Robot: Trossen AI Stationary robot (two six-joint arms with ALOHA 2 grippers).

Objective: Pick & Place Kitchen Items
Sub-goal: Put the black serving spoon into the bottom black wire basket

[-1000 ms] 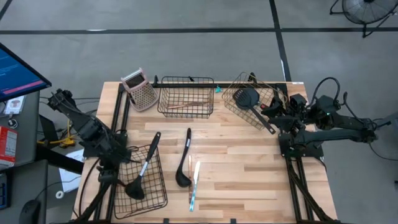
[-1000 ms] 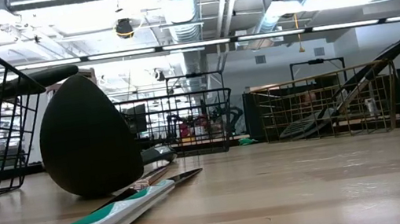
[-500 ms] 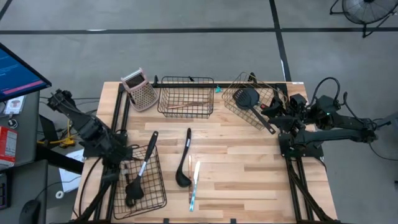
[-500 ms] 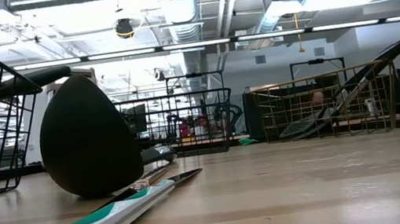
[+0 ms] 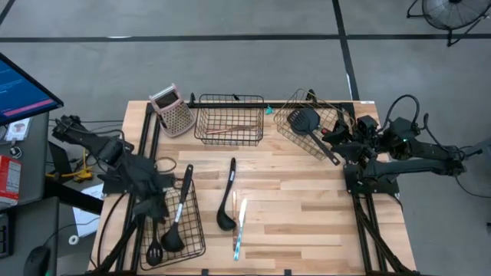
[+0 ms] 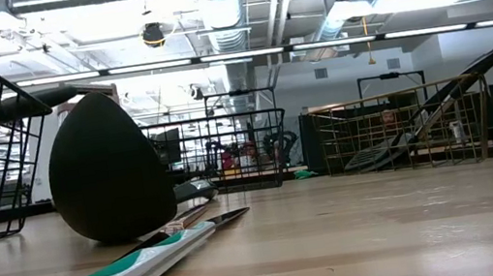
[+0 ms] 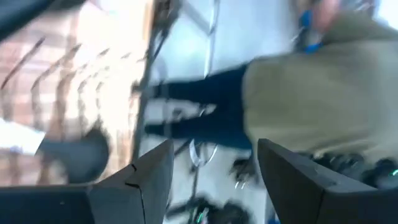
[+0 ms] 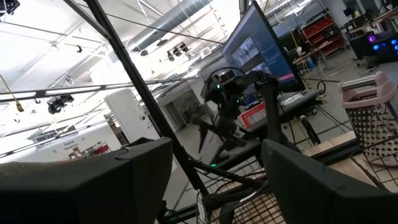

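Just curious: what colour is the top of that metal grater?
Pink; the grater shows best in the high view.

Three wire baskets, eight utensils, one box grater.

Left arm at the table's nine o'clock side, reaching in from the eight o'clock edge, links folded and dark. Left gripper high over the table's seven o'clock corner, fingers spread apart in the wrist view, nothing between them. Right arm at the three o'clock edge, stretched along the table's side, elbow out past the rim, cables looping off the wrist. Right gripper pointing toward nine o'clock near the two o'clock corner, fingers parted wide, nothing clamped between the tips.
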